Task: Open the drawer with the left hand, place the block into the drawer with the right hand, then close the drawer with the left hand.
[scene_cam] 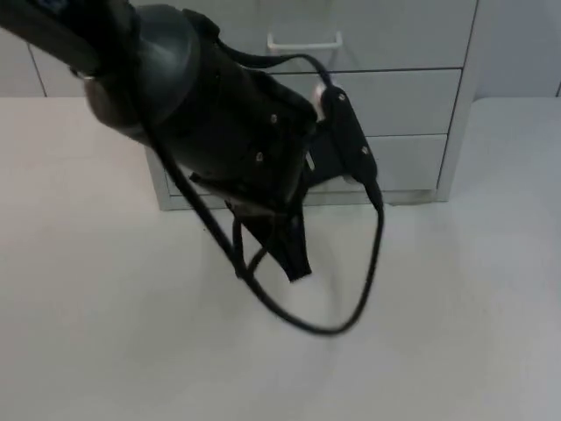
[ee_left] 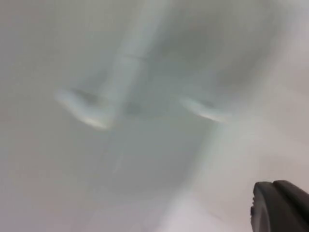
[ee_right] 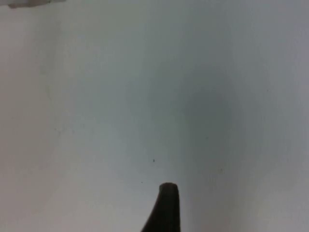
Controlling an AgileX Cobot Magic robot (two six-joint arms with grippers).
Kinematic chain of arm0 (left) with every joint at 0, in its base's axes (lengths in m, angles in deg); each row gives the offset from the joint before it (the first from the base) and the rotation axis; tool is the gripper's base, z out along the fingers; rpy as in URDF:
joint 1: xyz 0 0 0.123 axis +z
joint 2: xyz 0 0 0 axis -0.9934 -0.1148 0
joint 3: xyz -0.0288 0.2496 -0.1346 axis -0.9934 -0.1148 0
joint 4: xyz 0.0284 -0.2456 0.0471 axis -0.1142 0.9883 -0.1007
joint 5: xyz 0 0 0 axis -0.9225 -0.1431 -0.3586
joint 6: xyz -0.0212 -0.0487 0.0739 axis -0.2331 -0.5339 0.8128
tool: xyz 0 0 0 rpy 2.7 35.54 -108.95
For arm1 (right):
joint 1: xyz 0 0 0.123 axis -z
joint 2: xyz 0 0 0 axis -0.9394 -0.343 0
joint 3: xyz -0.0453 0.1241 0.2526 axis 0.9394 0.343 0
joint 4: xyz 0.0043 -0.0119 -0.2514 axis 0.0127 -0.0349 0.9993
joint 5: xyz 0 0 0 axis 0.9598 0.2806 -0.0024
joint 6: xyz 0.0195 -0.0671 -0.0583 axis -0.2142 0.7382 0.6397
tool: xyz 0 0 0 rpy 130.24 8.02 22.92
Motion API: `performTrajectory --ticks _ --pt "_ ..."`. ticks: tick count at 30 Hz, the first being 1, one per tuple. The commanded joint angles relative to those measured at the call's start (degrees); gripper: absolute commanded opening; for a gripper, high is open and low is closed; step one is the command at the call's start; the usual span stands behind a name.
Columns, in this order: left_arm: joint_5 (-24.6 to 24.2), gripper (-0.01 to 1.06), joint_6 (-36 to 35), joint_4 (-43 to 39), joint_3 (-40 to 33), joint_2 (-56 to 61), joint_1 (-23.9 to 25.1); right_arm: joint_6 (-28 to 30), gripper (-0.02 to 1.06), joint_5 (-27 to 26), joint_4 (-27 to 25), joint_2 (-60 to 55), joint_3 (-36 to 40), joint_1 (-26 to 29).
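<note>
Drawer unit (scene_cam: 394,96): pale grey, three stacked fronts, white bar handle (scene_cam: 304,42) on top front, all fronts flush shut; stands at table's (scene_cam: 456,333) far edge, centre. Left gripper (scene_cam: 294,254) hangs low just before unit's lower front; fingers shut. White table bare in front and both sides. Right gripper (ee_right: 164,208) over plain tabletop.

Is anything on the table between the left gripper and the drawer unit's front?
In the top view, the left gripper hangs just in front of the drawer unit. The strip of white table still visible between them is bare; the arm hides part of it.
</note>
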Motion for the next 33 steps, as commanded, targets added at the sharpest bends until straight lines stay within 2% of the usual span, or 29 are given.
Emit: performTrajectory --ticks 1,2,3,5,6,8,9,13,14,16,19,20,24,27,28,30,31,33 --pt "0.68 0.00 6.57 10.12 -2.56 3.88 -2.32 -0.16 0.71 -0.45 0.33 0.36 0.13 0.13" --pt "0.77 0.00 8.91 14.57 -3.55 5.78 -3.46 -0.16 0.71 -0.45 0.33 0.36 0.13 0.13" --pt "0.77 0.00 8.91 14.57 -3.55 5.78 -3.46 -0.16 0.71 -0.45 0.33 0.36 0.13 0.13" --pt "0.77 0.00 12.92 20.62 -4.63 8.51 -4.65 -0.16 0.71 -0.45 0.33 0.36 0.13 0.13" --pt "0.77 0.00 17.70 28.85 -5.39 11.97 -5.36 -0.16 0.71 -0.45 0.33 0.36 0.13 0.13" --pt "0.63 0.00 25.24 39.34 -5.54 15.19 -5.36 -0.16 0.71 -0.45 0.33 0.36 0.13 0.13" --pt "0.63 0.00 25.24 39.34 -5.54 15.19 -5.36 -0.16 0.71 -0.45 0.33 0.36 0.13 0.13" --pt "0.27 0.00 39.60 56.67 -5.54 21.74 -3.34 -0.16 0.71 -0.44 0.22 0.36 0.13 0.13" --pt "0.27 0.00 39.60 56.67 -5.54 21.74 -3.34 -0.16 0.71 -0.44 0.22 0.36 0.13 0.13" --pt "-0.30 0.00 43.53 62.94 -5.54 24.21 -1.56 -0.16 0.71 -0.44 0.10 0.36 0.13 0.13" --pt "-2.34 0.00 47.37 68.34 -5.54 26.79 2.39 -0.16 0.71 -0.44 0.10 0.36 0.13 0.13" --pt "-2.34 0.00 47.37 68.34 -5.54 26.79 2.39 -0.16 0.71 -0.44 0.10 0.36 0.13 0.13" --pt "-5.35 0.00 48.93 72.38 -5.54 30.20 9.05 -0.16 0.71 -0.44 -0.12 0.36 0.13 0.13" --pt "-6.27 0.00 49.49 73.86 -5.63 31.40 11.32 -0.16 0.71 -0.44 -0.12 0.36 0.13 0.13" --pt "-7.06 0.00 49.57 74.54 -5.77 33.01 13.88 -0.16 0.71 -0.44 -0.12 0.36 0.13 0.13" --pt "-6.94 0.00 49.39 74.95 -7.09 35.60 16.99 -0.16 0.71 -0.44 -0.12 0.36 0.13 0.13" --pt "-6.94 0.00 49.39 74.95 -7.09 35.60 16.99 -0.16 0.71 -0.44 -0.12 0.36 0.13 0.13" --pt "-6.58 0.00 49.34 75.70 -9.14 38.83 20.80 -0.16 0.71 -0.44 -0.12 0.36 0.13 0.13"
